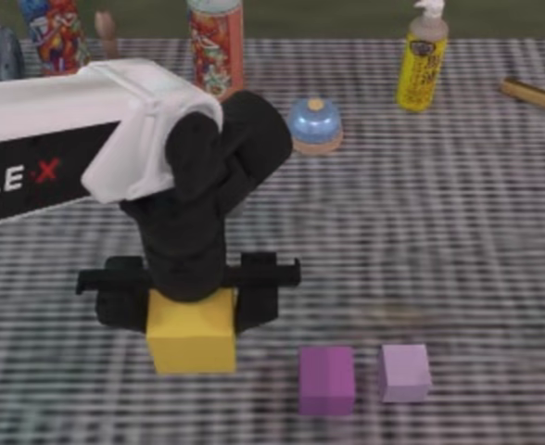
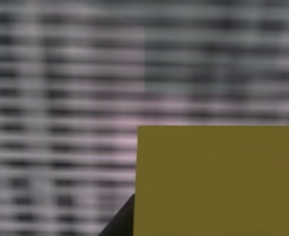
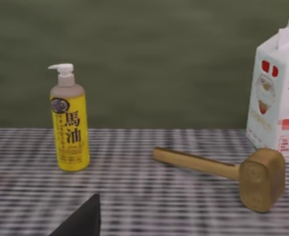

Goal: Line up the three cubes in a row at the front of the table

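Top view: the left arm reaches in from the left side of the table (image 1: 458,232), and the left hand (image 1: 191,295) stands over the yellow cube (image 1: 192,340) at the front left, one black finger (image 1: 122,301) on each side of the cube's rear part. The fingers sit against the cube's sides, clamped on it. The purple cube (image 1: 327,379) lies to the right of the yellow one, apart from it, and the lilac cube (image 1: 405,372) lies just beside the purple one, with a narrow gap between. All three are at the front of the table, roughly in a row. Farther back stand a blue bell (image 1: 314,123), a printed can (image 1: 216,44) and a yellow pump bottle (image 1: 422,60).

Left wrist view: the yellow cube (image 2: 218,179) fills the near corner over the checked cloth.

Right wrist view: the right hand's state cannot be told; only a dark tip shows. The yellow pump bottle (image 3: 69,123), a wooden mallet (image 3: 228,172) and a milk carton (image 3: 277,93) stand on the table (image 3: 134,196).
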Controlling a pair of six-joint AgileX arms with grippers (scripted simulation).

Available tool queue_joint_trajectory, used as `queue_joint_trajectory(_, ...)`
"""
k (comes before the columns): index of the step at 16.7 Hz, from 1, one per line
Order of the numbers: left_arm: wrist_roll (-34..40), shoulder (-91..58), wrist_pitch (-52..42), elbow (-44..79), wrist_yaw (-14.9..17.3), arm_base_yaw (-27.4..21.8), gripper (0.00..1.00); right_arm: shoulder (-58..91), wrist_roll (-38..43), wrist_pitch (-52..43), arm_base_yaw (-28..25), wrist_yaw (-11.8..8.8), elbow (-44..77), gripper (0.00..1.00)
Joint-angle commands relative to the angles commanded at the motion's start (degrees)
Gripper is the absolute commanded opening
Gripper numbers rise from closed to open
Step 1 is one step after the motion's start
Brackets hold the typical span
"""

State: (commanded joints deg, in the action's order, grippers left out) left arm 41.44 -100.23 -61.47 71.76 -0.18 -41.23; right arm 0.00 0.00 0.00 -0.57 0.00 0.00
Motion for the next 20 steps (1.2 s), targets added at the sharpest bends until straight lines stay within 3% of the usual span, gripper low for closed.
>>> queue_joint_trajectory(6,0.0,-0.2,0.9,-0.9,0.0,0.0,0.00,0.0,0.0,0.0,0.0,0.0,0.0,1.00)
queue_joint_trajectory(13,0.3,-4.5,14.7,-9.8,0.0,-0.4,0.00,0.0,0.0,0.0,0.0,0.0,0.0,1.00)
queue_joint_trajectory(18,0.3,-5.1,16.0,-10.8,0.0,-0.5,0.00,0.0,0.0,0.0,0.0,0.0,0.0,1.00)
queue_joint_trajectory(20,0.3,-5.1,16.0,-10.8,0.0,-0.5,0.15,0.0,0.0,0.0,0.0,0.0,0.0,1.00)
